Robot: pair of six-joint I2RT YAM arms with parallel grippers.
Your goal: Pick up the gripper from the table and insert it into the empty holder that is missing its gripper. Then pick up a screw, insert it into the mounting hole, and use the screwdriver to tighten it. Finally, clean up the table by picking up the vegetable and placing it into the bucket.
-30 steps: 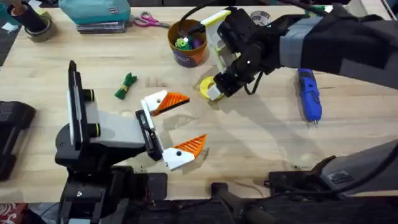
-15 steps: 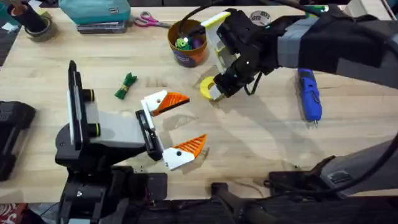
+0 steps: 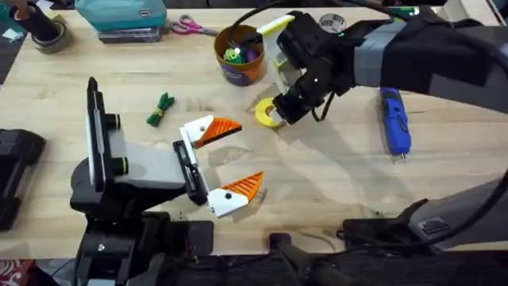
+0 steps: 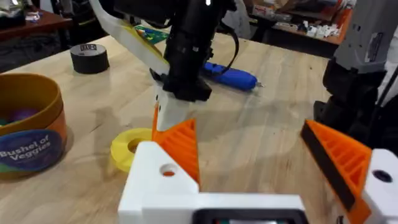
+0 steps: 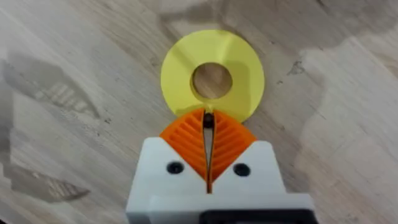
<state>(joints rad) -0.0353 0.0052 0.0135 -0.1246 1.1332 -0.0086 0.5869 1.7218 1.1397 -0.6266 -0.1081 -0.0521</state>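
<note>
Here, the right gripper [image 3: 278, 114] hangs over the flat yellow ring-shaped plastic disc [image 3: 265, 112] on the pale wooden table [image 3: 333, 175], its orange ribbed pads pressed together, their tips just at the disc's rim [image 5: 212, 74]; whether there is anything between them, and what, cannot be told. The round orange-yellow bucket with a dark blue band [image 3: 240, 54] stands near the disc, on its far side. The blue cylindrical screwdriver [image 3: 394, 120] lies to the disc's right, well apart. The small dark-green leafy toy vegetable [image 3: 161, 109] lies to the disc's left. The left gripper [image 3: 230, 159] rests nearer the camera than the disc, its white-and-orange fingers [image 4: 176, 149] spread wide and holding nothing.
</note>
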